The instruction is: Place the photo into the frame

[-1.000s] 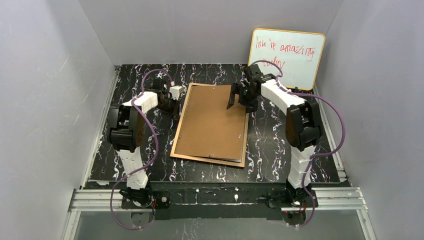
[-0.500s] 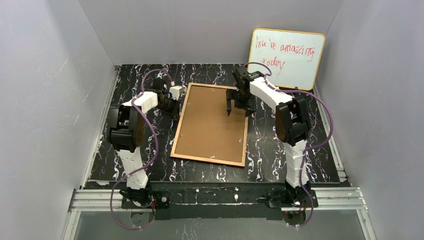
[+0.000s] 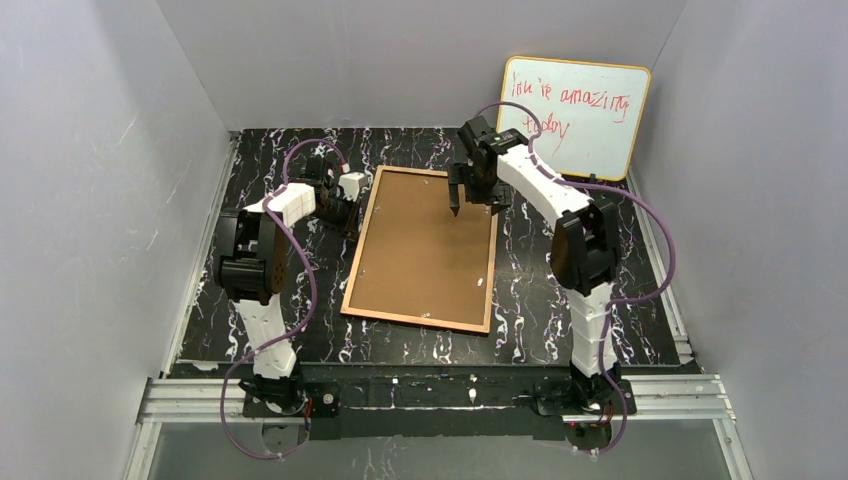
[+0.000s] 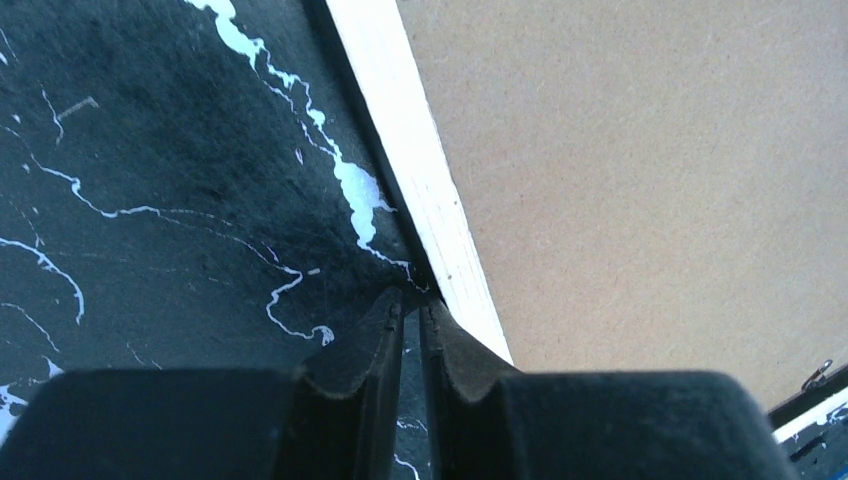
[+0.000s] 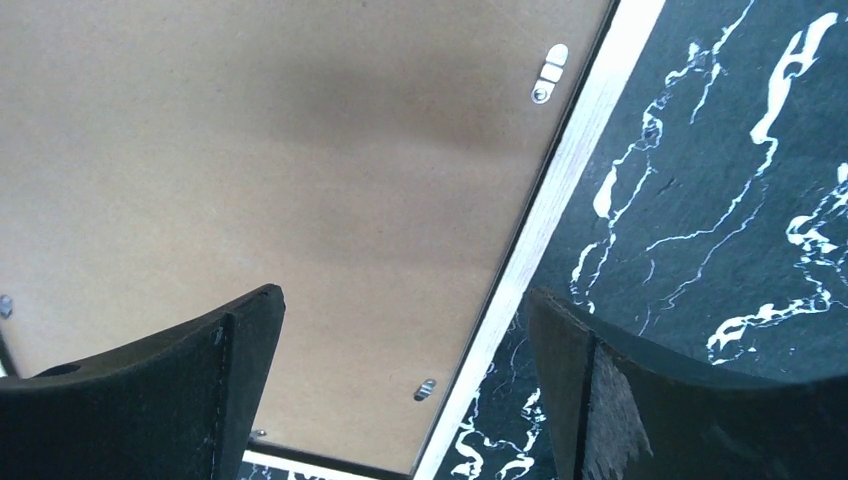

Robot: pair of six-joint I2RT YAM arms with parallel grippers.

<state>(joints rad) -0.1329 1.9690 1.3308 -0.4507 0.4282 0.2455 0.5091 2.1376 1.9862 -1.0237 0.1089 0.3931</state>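
The frame (image 4: 420, 170) lies face down, backing (image 3: 425, 250) on; we cannot see the photo. Left gripper (image 4: 411, 310) is together at its edge, right gripper (image 5: 402, 300) apart above. We think a push could slide the frame.

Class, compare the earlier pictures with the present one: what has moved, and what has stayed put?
The backing panel, skewed across the frame before, now lies square inside its rails. The right pincer, open, shifted left and toward the far edge above the panel. The left pincer stayed shut at the frame's left rail; the whiteboard is unmoved.
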